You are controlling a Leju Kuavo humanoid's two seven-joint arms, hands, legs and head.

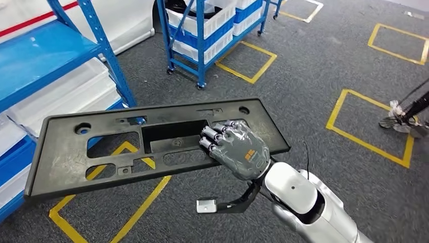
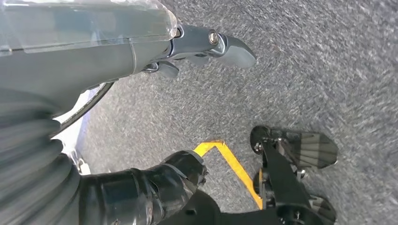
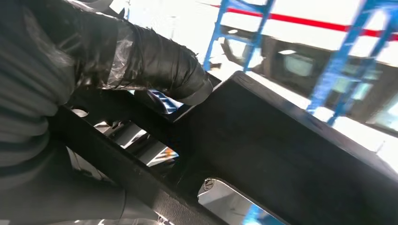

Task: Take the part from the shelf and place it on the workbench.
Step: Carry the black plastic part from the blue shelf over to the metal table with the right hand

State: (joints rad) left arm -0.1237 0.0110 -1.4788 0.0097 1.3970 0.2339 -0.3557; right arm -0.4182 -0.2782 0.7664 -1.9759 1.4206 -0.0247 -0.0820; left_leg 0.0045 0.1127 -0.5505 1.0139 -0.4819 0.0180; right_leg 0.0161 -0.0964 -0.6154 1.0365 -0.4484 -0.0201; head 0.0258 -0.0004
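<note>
I'm seeing right hand [image 1: 238, 148] gripping one black part [image 1: 101, 152], fingers curling into its central opening; part hanging above floor [image 1: 313, 66], just right of blue shelf [image 1: 45, 55]. Left hand [image 2: 202, 47] holding nothing, fingers apart.

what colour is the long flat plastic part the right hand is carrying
Black, matte all over. The long flat plastic panel with cut-outs shows best in the head view, held by the right hand.

Grey carpet floor [image 1: 313, 71] marked with yellow tape squares [image 1: 372, 126]; a blue wheeled rack [image 1: 202, 40] of white bins [image 1: 202, 23] stands on it, a blue shelf [image 1: 45, 55] with bins at left
</note>
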